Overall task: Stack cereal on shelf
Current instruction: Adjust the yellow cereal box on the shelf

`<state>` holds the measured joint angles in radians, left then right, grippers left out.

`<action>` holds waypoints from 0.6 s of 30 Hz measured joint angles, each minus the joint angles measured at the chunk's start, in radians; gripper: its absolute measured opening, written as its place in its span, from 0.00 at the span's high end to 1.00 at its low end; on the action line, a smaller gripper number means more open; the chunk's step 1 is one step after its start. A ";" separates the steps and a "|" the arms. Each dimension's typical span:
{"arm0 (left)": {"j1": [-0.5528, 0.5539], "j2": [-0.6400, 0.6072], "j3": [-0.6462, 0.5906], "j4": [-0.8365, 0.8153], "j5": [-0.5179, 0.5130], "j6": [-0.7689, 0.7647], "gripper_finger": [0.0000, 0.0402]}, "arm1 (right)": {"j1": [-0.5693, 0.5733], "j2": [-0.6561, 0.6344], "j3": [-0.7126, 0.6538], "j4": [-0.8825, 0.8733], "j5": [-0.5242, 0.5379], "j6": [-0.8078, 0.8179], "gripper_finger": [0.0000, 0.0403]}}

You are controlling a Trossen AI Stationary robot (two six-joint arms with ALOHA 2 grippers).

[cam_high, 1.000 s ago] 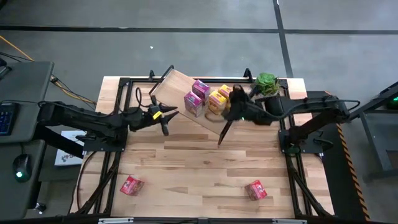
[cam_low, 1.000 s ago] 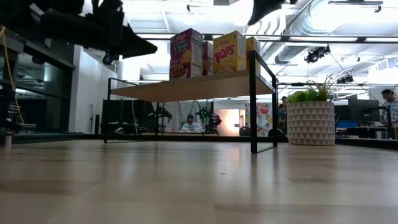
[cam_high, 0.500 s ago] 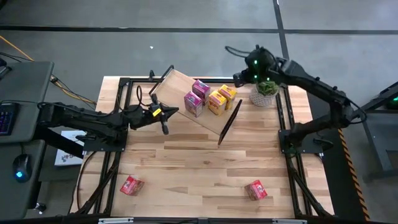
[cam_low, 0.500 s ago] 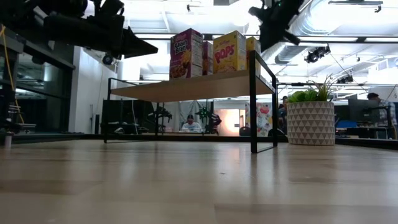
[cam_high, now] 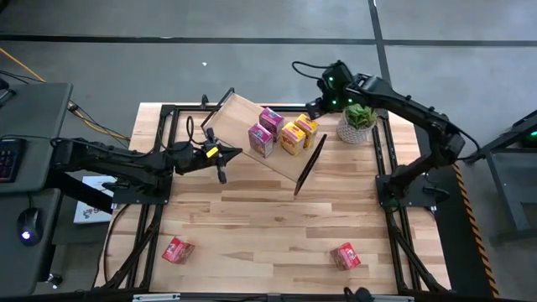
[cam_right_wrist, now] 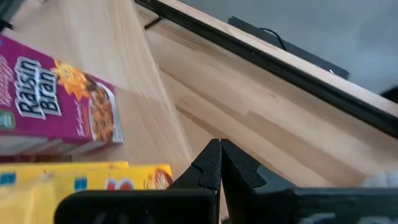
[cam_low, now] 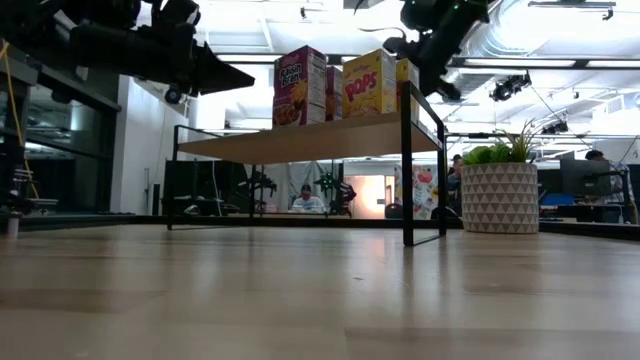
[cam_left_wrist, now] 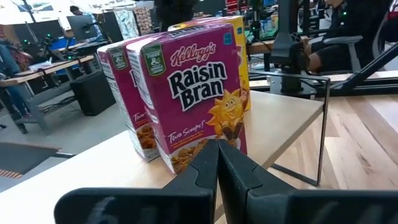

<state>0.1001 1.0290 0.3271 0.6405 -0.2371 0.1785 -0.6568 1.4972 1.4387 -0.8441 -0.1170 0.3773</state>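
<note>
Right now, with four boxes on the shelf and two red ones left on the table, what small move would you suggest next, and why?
Probably swing the right gripper, shut and empty above the shelf's far end, toward the red box on its side of the table. Another red box also waits; the left gripper, shut, hovers beside the shelf.

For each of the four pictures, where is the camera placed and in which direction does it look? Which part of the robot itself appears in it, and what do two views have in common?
High view: above the table, looking straight down; shows both arms, the shelf, two red boxes near the front edge.
Low view: at tabletop height, looking level at the shelf and plant pot; arms enter from above.
Left wrist view: behind the shut left gripper, facing the Raisin Bran box.
Right wrist view: behind the shut right gripper, looking down at the shelf.
Shared: both wrist views show Raisin Bran boxes.
</note>
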 joint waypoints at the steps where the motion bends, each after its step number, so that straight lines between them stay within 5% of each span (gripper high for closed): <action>1: 0.000 0.000 0.000 0.000 0.000 0.000 1.00 | 0.000 0.007 0.000 0.016 -0.018 -0.008 1.00; 18: 0.000 0.000 0.000 0.004 0.000 0.014 1.00 | 0.021 0.034 0.000 0.049 -0.202 -0.047 1.00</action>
<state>0.1003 1.0290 0.3271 0.6441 -0.2375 0.1928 -0.6355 1.5314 1.4387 -0.7952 -0.3193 0.3307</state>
